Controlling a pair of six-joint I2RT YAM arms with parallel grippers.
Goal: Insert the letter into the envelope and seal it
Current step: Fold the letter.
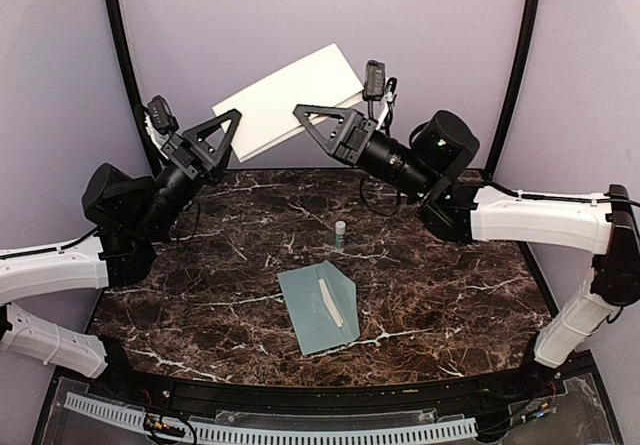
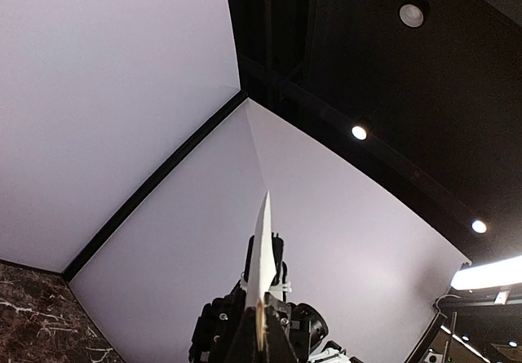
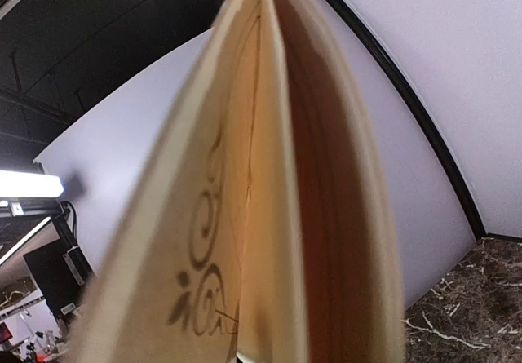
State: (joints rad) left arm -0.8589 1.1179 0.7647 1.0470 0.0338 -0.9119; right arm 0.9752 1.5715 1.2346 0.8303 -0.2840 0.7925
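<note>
The envelope (image 1: 305, 315) lies on the table (image 1: 450, 285), flap open, a white strip showing inside. Just behind it stands a glue stick (image 1: 340, 233). Well behind and above the envelope, the letter (image 1: 295, 95) hangs in the air between both arms. The left gripper (image 1: 232, 121) is clamped on its left edge (seen edge-on from that wrist (image 2: 263, 249)). The right gripper (image 1: 305, 115) is at the lower right edge; the folded sheet (image 3: 245, 216) fills its camera, and I cannot tell whether those jaws pinch it.
</note>
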